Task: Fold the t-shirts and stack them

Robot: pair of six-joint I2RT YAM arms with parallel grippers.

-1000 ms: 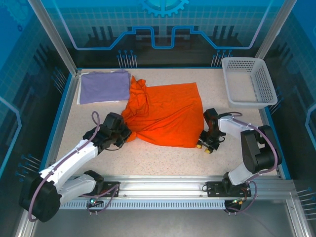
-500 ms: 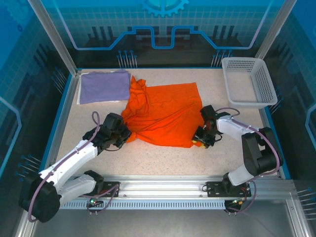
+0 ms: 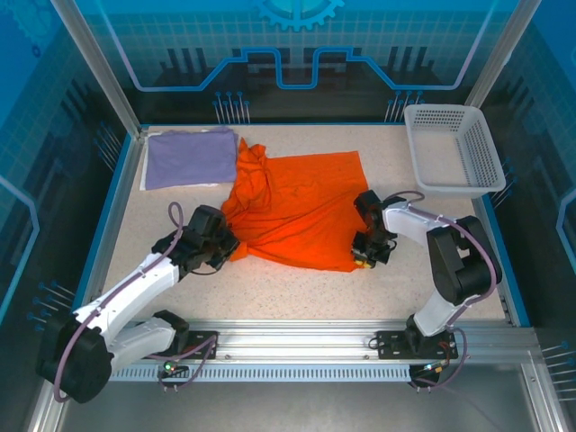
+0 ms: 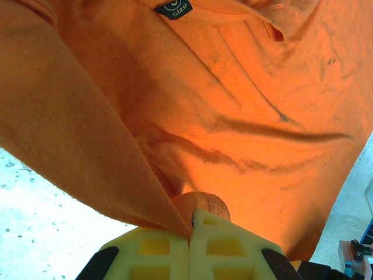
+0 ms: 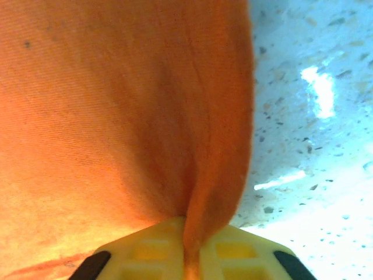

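Across the middle of the tabletop (image 3: 297, 288), found the orange t-shirt (image 3: 306, 211) spread roughly flat, with the left side bunched into a ridge running toward the far edge. Noted the left gripper (image 3: 227, 248) pinched shut on the near-left corner and the right gripper (image 3: 363, 256) closing on a fold of the near-right hem. Judged both holds as meant for lifting the shirt off the table. Observed bright, soft cloth, creased and faintly smudged, with a dark size label (image 4: 173, 8) at the collar. Recorded the lavender t-shirt (image 3: 189, 157) lying flat and squared at the far-left corner, apart from both grippers, likely as base of the stack.
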